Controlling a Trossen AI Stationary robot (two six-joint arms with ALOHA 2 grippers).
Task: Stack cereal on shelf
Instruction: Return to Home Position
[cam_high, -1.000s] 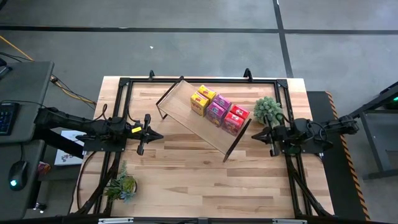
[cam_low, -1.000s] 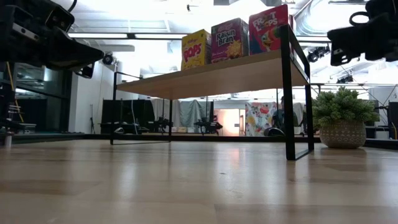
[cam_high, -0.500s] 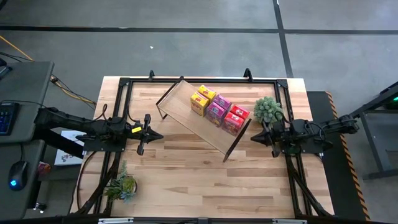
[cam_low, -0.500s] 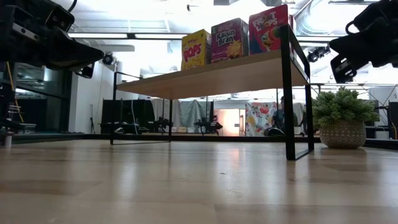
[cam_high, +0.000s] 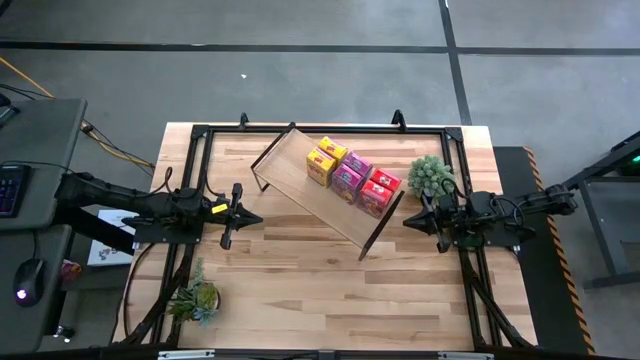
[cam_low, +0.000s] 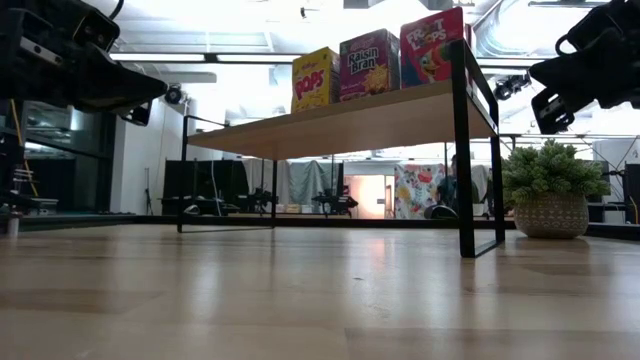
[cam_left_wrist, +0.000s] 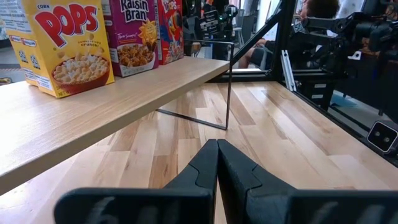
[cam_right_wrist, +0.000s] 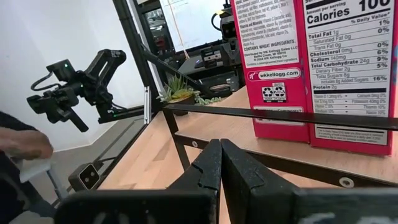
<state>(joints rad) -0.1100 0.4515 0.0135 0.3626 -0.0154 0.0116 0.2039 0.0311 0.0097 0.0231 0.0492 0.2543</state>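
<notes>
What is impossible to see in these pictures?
Low view: the three rear cereal boxes are hidden behind the front three.
Right wrist view: the red box shows no front and is cut by the top edge.
High view: box print is too small to read.
Low view: edges cut off the left arm and right arm.

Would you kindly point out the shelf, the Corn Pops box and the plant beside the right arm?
Shelf (cam_high: 298, 178), high view, bare board.
Corn Pops box (cam_left_wrist: 65, 43), left wrist view, printed front.
Plant (cam_low: 552, 214), low view, pot.
</notes>
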